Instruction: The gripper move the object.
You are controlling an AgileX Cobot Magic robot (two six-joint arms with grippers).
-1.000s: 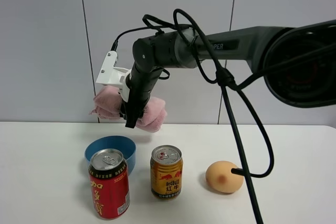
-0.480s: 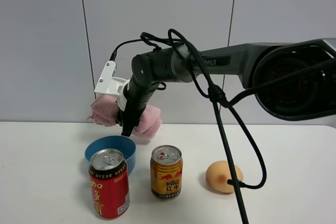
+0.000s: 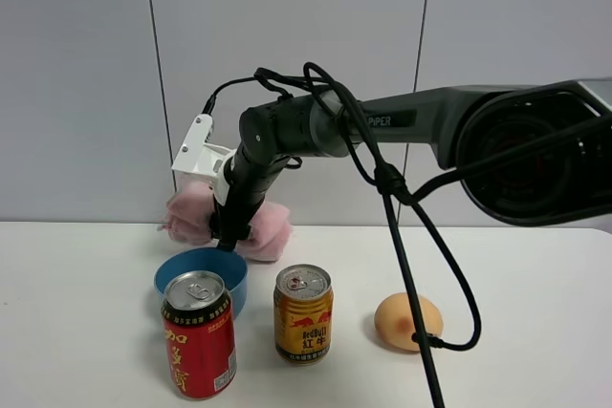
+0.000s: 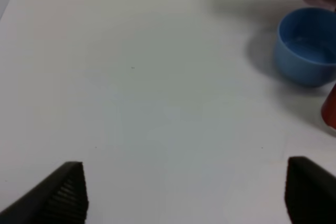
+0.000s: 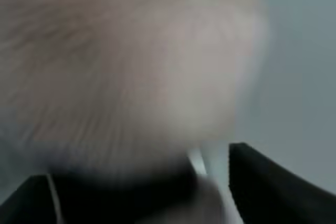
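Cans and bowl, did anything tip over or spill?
No. The red can, gold can and blue bowl stand upright, nothing spilled. The pink towel is down behind the bowl, with the right gripper opening to let it go.

Close-up pink towel (image 5: 131, 61) blurred, red can (image 4: 331, 110) cut off by frame edge

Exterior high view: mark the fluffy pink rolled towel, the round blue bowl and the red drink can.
fluffy pink rolled towel (image 3: 190, 216), exterior high view, left lobe beside the gripper.
round blue bowl (image 3: 194, 262), exterior high view, bare inner wall.
red drink can (image 3: 200, 349), exterior high view, front of the body.
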